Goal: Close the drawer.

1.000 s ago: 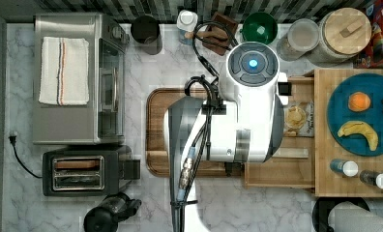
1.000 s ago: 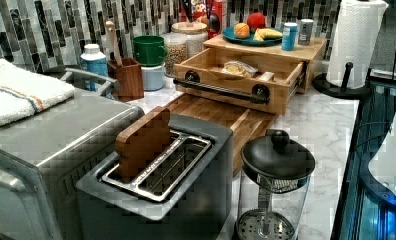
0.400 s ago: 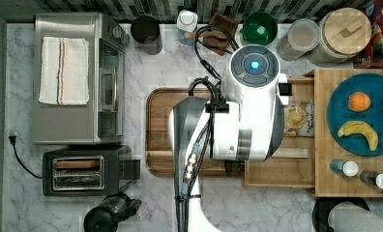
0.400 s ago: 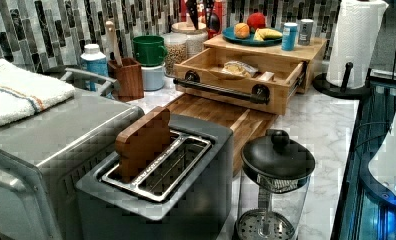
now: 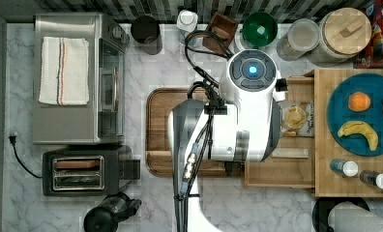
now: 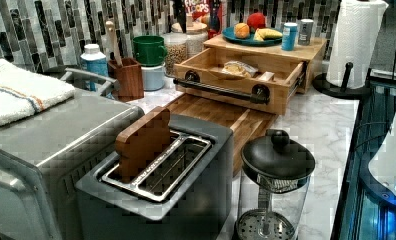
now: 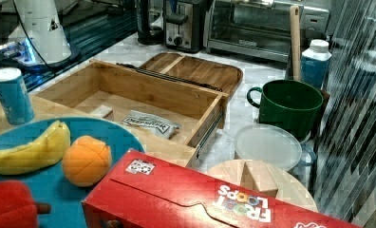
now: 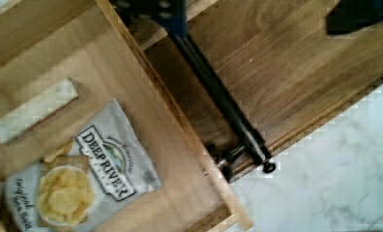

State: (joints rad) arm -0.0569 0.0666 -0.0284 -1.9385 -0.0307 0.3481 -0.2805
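The drawer (image 6: pixel 238 79) is a shallow light-wood tray that stands pulled out from under the butcher-block top. A long black bar handle (image 6: pixel 221 91) runs along its front. A chip bag (image 8: pixel 83 174) lies on the drawer floor (image 8: pixel 146 121), and the right view shows the same bag (image 7: pixel 150 124) in the drawer (image 7: pixel 124 90). In the top view my arm (image 5: pixel 247 111) hangs over the drawer (image 5: pixel 281 171) and hides its front part. My gripper (image 8: pixel 259 14) is open above the handle (image 8: pixel 223 108), with one finger (image 8: pixel 168 14) over the bar and the other over the cutting board.
A brown cutting board (image 5: pixel 160 130) lies just in front of the drawer. A toaster (image 5: pixel 85 170), a toaster oven (image 5: pixel 78 77) and a French press (image 6: pixel 276 165) stand beyond it. A blue plate with fruit (image 5: pixel 361 113) sits on the top above the drawer. Jars and a green cup (image 5: pixel 259 29) line the wall.
In the top view my arm has turned slightly over the cutting board and drawer. The drawer stands just as far out as before.
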